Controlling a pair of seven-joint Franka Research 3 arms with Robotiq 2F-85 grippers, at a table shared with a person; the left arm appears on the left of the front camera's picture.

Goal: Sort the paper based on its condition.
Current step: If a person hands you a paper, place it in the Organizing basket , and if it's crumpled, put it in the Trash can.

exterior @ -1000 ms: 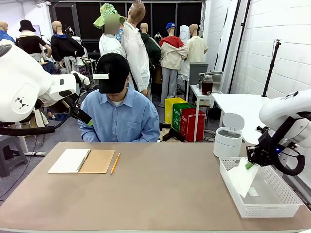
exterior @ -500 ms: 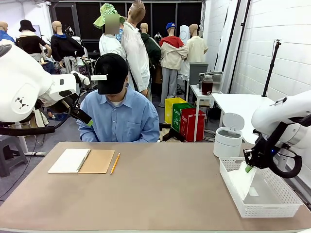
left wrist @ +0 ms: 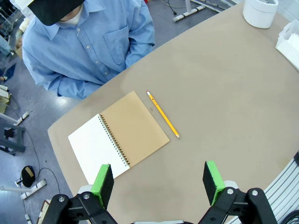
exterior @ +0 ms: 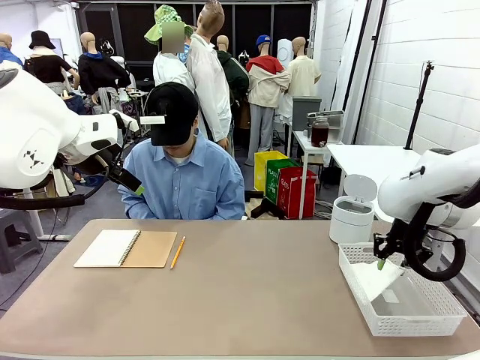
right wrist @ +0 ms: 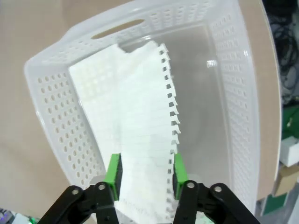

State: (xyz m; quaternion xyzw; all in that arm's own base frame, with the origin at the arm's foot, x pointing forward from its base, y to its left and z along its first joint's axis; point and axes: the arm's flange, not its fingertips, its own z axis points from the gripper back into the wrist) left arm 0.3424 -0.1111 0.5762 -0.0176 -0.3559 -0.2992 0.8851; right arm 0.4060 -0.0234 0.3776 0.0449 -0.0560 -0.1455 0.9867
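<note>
At lower right of the front frame, the right claw (exterior: 382, 263) is hovering over the white basket (exterior: 435, 319), pads (right wrist: 114, 173) flanking the paper (right wrist: 140, 140) without clearly pinching it. Upper left, the left claw (left wrist: 159, 184) is hanging spread above the bench (left wrist: 224, 93).

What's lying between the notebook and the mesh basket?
Apart from the pencil beside the notebook, it's bare tabletop across to the basket, per the front view.
</note>
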